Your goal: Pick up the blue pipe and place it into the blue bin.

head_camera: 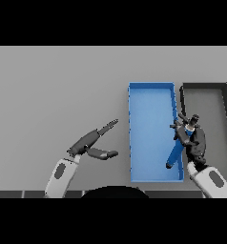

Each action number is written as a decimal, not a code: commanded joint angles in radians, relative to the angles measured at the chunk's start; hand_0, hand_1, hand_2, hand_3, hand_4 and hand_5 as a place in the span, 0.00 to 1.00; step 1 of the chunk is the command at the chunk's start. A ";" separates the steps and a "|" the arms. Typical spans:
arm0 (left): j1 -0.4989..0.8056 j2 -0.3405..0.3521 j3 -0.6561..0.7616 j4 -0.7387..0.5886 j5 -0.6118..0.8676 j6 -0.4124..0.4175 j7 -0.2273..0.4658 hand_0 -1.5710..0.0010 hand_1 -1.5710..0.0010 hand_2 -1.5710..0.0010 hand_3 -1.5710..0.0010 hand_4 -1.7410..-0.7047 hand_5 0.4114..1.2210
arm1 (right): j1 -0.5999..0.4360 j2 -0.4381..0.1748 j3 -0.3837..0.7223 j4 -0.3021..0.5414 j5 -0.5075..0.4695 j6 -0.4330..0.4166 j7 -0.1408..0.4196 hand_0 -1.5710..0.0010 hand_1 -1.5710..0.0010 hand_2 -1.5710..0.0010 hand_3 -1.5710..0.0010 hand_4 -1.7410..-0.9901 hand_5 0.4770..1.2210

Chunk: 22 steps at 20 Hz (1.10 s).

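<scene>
1. Left hand (89, 143): sits over the grey table (48, 95) toward its near edge, left of centre; fingers straight and spread, thumb out to the side, nothing in it; apart from everything else; prob. just parked, idle, out of the way of the bin work.
2. Blue bin (151, 90): long box, right of table centre, running from mid-table to the near edge; floor bare where visible; task target.
3. Blue pipe (174, 155): held tilted over the bin's right wall, near end; low tip hangs inside the bin above the floor by the near-right corner, upper end is in the hand; can't tell if the tip touches the floor; tilt looks like it points the pipe down into the bin for the drop.
4. Right hand (194, 140): fingers curled round the pipe's upper end, closed grip; sits over the strip between the two bins; grip on the top end leaves the low end free to go in first.
5. Dark bin (225, 109): just beside the blue one, at the table's right edge; not the target; risk = release too far right.
6. Stage, imo: carry done, release pending.
</scene>
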 commanded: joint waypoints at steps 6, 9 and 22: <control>0.013 -0.006 -0.015 -0.025 -0.012 0.011 0.012 1.00 1.00 1.00 1.00 0.83 0.01 | -0.008 -0.075 0.121 0.094 -0.043 -0.071 -0.010 0.25 0.32 0.32 0.60 0.20 1.00; 0.003 -0.003 -0.010 -0.006 -0.010 0.004 0.020 1.00 1.00 1.00 1.00 0.83 0.02 | -0.065 -0.159 0.214 0.119 -0.115 -0.068 -0.009 0.62 0.65 0.65 0.79 0.54 1.00; 0.019 -0.004 -0.016 -0.033 -0.011 0.012 0.019 1.00 1.00 1.00 1.00 0.82 0.02 | -0.412 -0.401 0.672 0.201 -0.402 -0.071 0.000 0.98 0.98 0.98 0.99 0.94 0.35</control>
